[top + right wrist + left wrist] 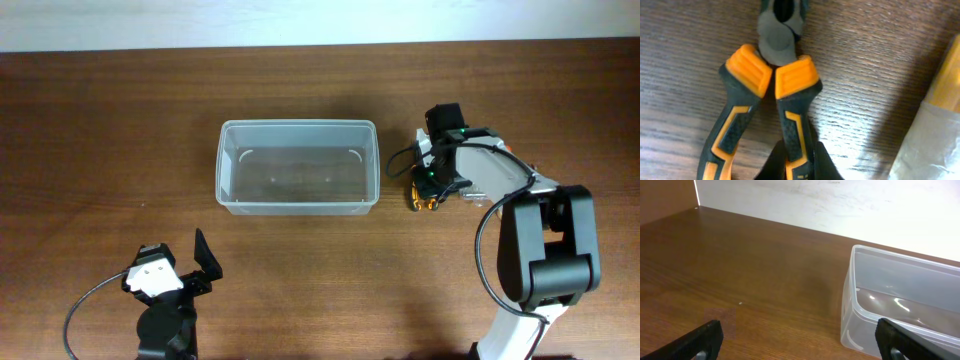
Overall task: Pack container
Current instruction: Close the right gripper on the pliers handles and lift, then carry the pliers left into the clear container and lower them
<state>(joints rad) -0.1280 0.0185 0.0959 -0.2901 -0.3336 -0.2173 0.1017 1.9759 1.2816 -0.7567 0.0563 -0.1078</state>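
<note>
To the near left of the container, well apart from it, the left gripper hovers over bare wooden table. Its two black fingers are spread wide with nothing between them. In the left wrist view, the left gripper faces across the brown tabletop, and the container stands ahead and to the right of its line. The container is a clear rectangular tub with rounded corners and a thick rim. It stands upright in the middle of the table with its long sides running left to right, and nothing shows inside it. Just beside the container's right end, but apart from it, a pair of pliers with black and orange handles lies flat on the wood. The right gripper is directly over them, and its arm bends back to a base on the near right of the container. In the right wrist view, the pliers fill the frame with the grey head at the top. Dark fingertips flank the right-hand handle at the bottom edge. They clamp that handle. A pale yellowish object crosses the right edge of that view, too blurred to name.
</note>
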